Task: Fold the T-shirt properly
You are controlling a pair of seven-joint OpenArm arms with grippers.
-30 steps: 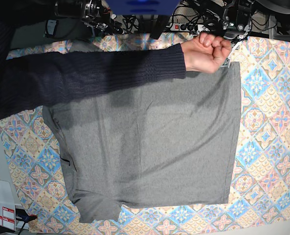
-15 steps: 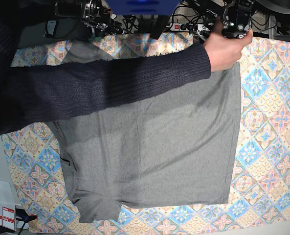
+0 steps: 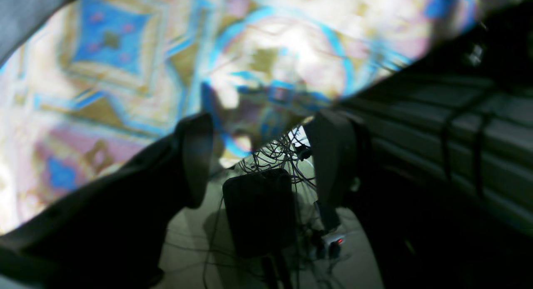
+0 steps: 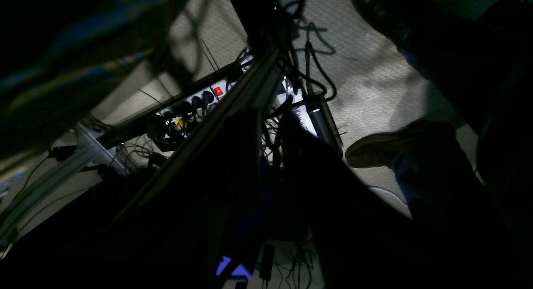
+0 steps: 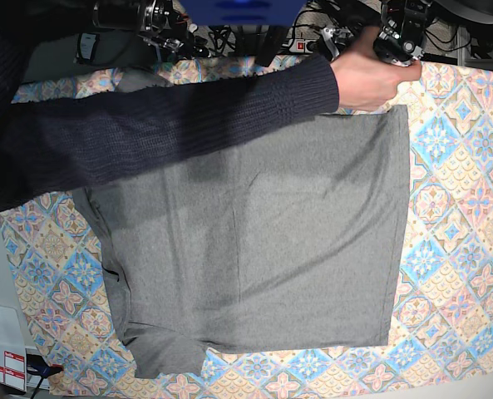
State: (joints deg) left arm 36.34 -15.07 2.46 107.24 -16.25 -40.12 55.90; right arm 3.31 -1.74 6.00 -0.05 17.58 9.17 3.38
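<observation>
A patterned cloth (image 5: 462, 208) covers the table; the grey T-shirt (image 5: 254, 241) lies flat mid-table, cloth margins bare right and below. A person's hand (image 5: 371, 75) touches the left pincer (image 3: 258, 155), spread wide at the far edge. Right pincer's state: cannot tell.

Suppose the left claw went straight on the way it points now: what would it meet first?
Probably the dark box on the floor, framed between the open left claw fingers past the tablecloth edge; depth is unclear.
</observation>
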